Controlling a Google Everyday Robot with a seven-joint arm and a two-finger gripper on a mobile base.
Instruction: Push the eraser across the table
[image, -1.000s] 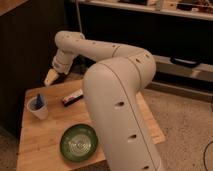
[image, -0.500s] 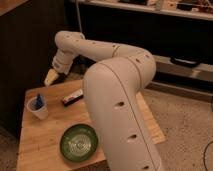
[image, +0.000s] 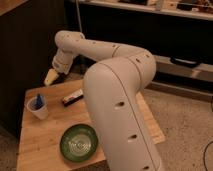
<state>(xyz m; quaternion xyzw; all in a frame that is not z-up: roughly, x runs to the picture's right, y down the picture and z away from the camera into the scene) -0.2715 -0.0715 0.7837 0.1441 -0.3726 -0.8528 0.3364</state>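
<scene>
Since nothing's shifted this last second, your gripper (image: 51, 77) hangs at 10 o'clock of the small black oblong eraser (image: 73, 97), aperture I can't tell: push unstarted.

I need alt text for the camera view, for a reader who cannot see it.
A white robot arm reaches over a light wooden table, its gripper hanging above the far left edge, apart from the eraser. A white cup stands at the picture's left and a green bowl lies near the front edge.
</scene>
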